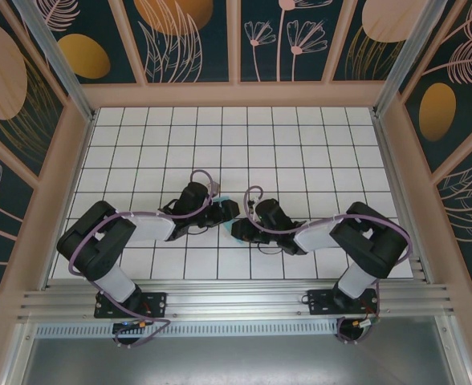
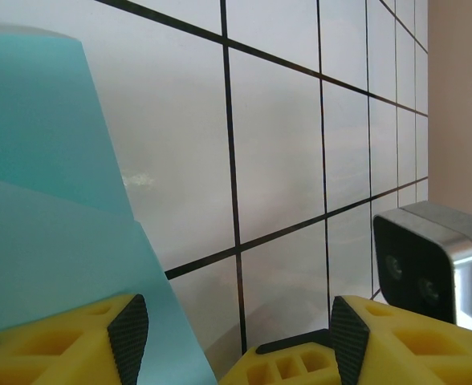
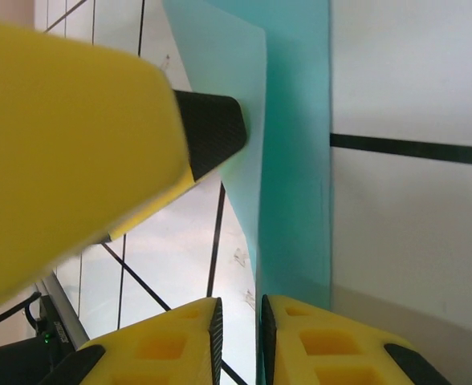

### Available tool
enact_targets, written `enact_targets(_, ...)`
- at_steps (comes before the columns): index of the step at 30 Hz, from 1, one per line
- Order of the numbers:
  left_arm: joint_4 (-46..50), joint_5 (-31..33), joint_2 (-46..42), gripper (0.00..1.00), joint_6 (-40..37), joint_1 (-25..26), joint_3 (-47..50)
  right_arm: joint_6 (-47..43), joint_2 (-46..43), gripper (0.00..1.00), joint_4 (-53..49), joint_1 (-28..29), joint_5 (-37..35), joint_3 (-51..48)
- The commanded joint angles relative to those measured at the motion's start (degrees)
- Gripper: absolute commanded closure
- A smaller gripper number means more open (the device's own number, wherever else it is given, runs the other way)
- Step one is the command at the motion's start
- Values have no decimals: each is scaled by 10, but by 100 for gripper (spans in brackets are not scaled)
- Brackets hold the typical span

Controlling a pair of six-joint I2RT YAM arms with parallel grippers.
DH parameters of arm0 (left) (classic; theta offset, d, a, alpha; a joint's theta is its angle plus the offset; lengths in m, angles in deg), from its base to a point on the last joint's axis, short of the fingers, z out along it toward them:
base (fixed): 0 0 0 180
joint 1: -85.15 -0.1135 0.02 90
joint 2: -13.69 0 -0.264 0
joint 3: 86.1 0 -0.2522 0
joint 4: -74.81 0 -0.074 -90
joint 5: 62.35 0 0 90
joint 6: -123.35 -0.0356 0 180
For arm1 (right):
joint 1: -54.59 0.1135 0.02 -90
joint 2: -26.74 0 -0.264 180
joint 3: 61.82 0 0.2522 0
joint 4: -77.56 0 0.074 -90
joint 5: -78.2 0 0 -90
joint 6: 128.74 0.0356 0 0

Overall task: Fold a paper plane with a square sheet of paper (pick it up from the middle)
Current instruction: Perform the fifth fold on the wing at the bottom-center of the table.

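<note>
Right gripper (image 3: pixel 238 333) is open around the paper (image 3: pixel 296 160), edges cropped.

Two matching arms on my feed. The left arm (image 1: pixel 107 241) and the right arm (image 1: pixel 372 241) have chunky black joint housings with pale grey-white link tubes between them. Lilac cables (image 1: pixel 77 258) loop along each one, and both stand on black base plates (image 1: pixel 132 305) with thin wires trailing below. Over to the wrist views: the left end effector (image 2: pixel 238 341) has bright yellow moulded fingers with square hollow pockets and black textured pads (image 2: pixel 133 337) on the inner faces. The right end effector (image 3: pixel 242 329) has the same yellow and the same black pads. I can also see a wrist camera (image 2: pixel 433 265) with a silver casing, a dark face and two lenses.
</note>
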Motion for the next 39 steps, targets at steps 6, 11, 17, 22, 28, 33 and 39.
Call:
enact_targets(6, 17, -3, 4, 35, -16, 3, -9, 1, 20, 89, 21, -10, 26, 6)
enact_targets(11, 20, -2, 3, 35, -15, 3, -12, 12, 29, 91, 45, -10, 33, -20)
enact_targets(17, 29, -2, -5, 34, -15, 3, -24, 13, 41, 93, 63, -7, 51, -31)
enact_targets(22, 49, 12, -29, 32, -15, 3, -30, 5, 38, 94, 34, -5, 35, -27)
enact_targets(28, 84, 53, -87, 29, -21, 3, -35, 2, 44, 94, 5, 1, 18, -18)
enact_targets(33, 77, 52, -107, 30, -15, 3, -19, 6, 58, 94, -15, 7, 6, -5)
enact_targets(39, 14, 8, -77, 34, 3, 3, 7, 11, 67, 94, -24, 10, -1, 5)
